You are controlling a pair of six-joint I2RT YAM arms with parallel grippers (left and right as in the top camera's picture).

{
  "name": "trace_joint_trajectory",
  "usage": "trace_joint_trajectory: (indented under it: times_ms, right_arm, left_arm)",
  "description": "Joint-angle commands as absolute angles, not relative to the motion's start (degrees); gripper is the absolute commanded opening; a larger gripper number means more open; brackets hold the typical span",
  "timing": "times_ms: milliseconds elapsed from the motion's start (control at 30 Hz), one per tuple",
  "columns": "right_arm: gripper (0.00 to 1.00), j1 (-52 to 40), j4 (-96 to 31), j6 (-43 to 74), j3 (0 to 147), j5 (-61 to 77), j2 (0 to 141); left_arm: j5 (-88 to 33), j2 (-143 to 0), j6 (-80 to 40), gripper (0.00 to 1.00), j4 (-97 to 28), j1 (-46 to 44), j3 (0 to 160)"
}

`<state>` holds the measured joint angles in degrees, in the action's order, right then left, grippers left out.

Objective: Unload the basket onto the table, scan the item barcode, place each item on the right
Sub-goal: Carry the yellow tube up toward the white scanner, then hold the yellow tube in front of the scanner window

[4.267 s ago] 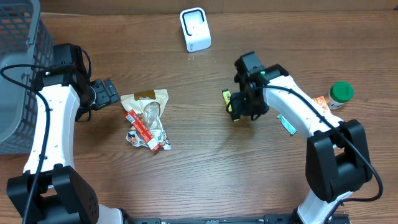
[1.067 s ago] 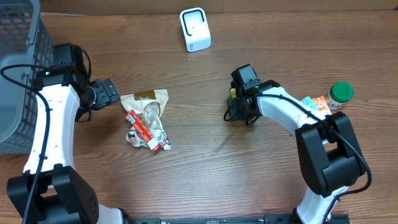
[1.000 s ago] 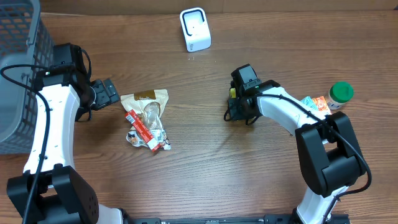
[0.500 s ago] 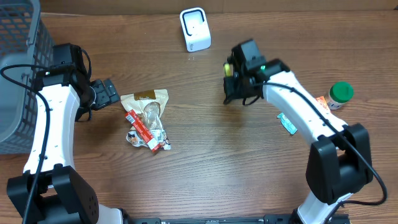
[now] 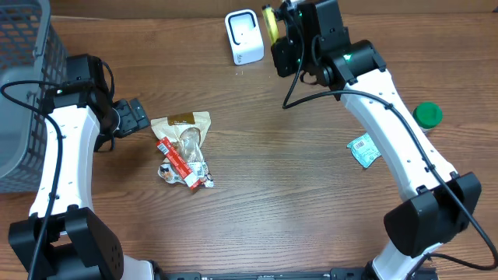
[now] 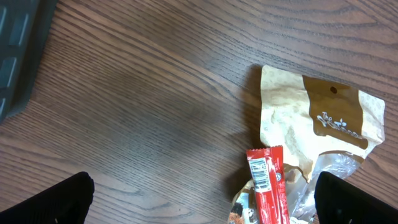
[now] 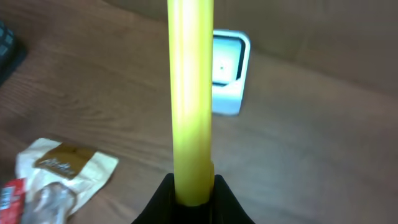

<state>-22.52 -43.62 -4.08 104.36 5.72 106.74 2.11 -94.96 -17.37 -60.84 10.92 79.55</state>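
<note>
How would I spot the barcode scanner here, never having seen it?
Start at the far edge of the table, near the middle. A small scanner stands upright there, beside the yellow item in the right gripper. Unlike the flat packets, it is white, boxy and round-cornered.

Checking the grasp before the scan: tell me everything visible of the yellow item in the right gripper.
The yellow item looks long and round, seen in the wrist view as a smooth yellow rod standing upright. The right gripper is shut on its lower end; nothing else touches it. From overhead it is held off the table, beside the white scanner. No barcode shows.
</note>
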Motion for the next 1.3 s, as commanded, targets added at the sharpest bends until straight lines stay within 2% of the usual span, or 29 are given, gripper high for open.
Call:
trace_joint_trajectory:
  times_ms: [0, 200, 400, 533, 900, 1100, 1267]
  right_arm:
    - [0.03, -22.7, -42.6, -12.1, 105.3, 5.7, 110.4]
    - [0.03, -22.7, -36.1, -12.9, 105.3, -0.6, 115.2]
    - [0.03, -23.3, -26.2, -28.8, 105.2, -11.9, 122.3]
    - [0.03, -23.5, -16.6, -34.2, 105.2, -19.8, 126.9]
    - [0.03, -25.7, 4.7, -48.5, 105.2, -21.2, 135.2]
    - [0.03, -27.0, 9.8, -57.5, 105.3, -23.9, 139.8]
    - [0.03, -27.0, 11.0, -58.6, 105.2, -25.3, 142.3]
  left_arm:
    - [1.9, -94.8, -16.3, 1.0, -60.8, 10.9, 80.6]
    - [1.9, -94.8, -16.3, 0.99, -60.8, 10.9, 80.6]
    - [1.9, -94.8, -16.3, 1.0, -60.8, 10.9, 80.6]
    - [1.9, -94.8, -16.3, 1.0, -60.8, 10.9, 80.6]
    - [1.9, -94.8, -16.3, 1.0, -60.8, 10.9, 80.6]
    - [1.9, -94.8, -16.3, 1.0, -60.8, 10.9, 80.6]
    - [1.9, -94.8, -16.3, 1.0, -60.8, 10.9, 80.6]
